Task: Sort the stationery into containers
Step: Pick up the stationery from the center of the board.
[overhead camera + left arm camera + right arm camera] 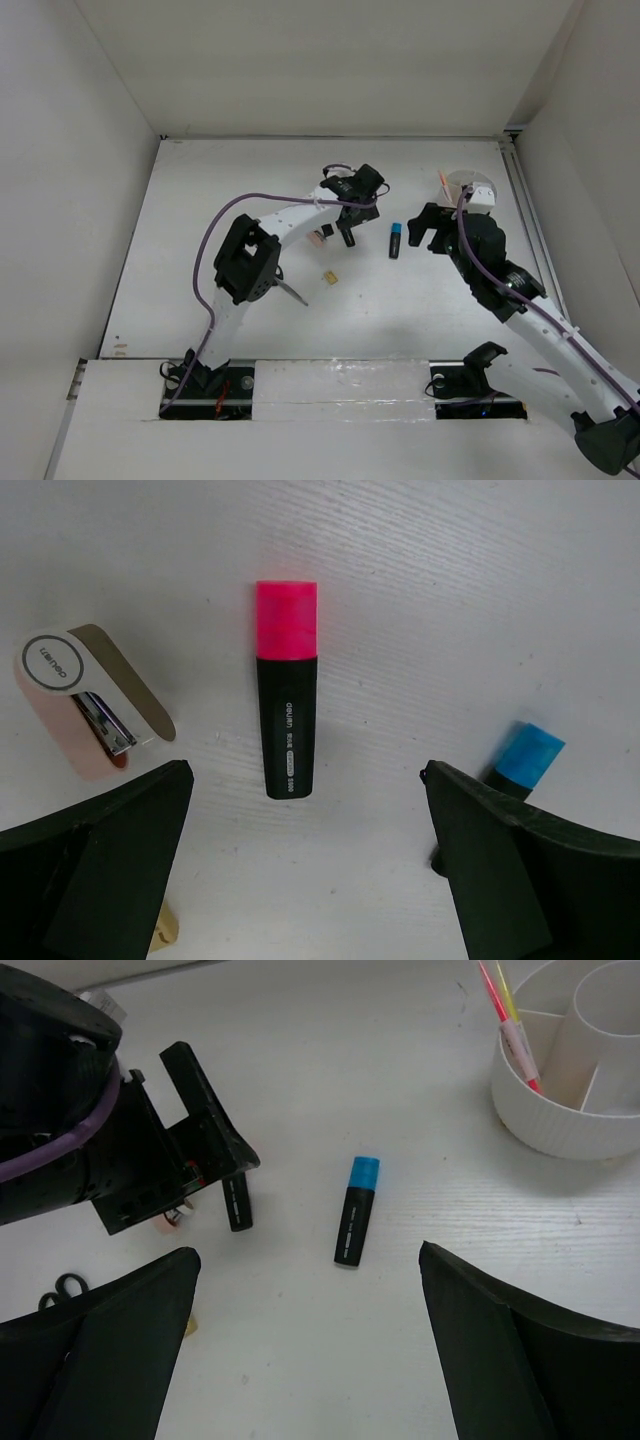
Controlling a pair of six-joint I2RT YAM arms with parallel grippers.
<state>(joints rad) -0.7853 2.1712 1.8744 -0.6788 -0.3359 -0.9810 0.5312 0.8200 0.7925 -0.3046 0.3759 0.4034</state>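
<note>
The pink-cap marker (287,700) lies on the table just ahead of my open, empty left gripper (305,880), between the lines of its fingers. A pinkish stapler (85,705) lies to its left and a tiny tan piece (165,935) by the left finger. The blue-cap marker (394,240) lies between the two grippers, also in the right wrist view (357,1210). My right gripper (305,1360) is open and empty just short of it. The round white bowl (560,1120) with the inner cup (615,1030) holds the pink and yellow pens (510,1020).
The scissors (292,291) lie partly under the left arm, their handles showing in the right wrist view (62,1288). The left gripper (347,222) and right gripper (428,232) stand close together near the table's far middle. White walls enclose the table.
</note>
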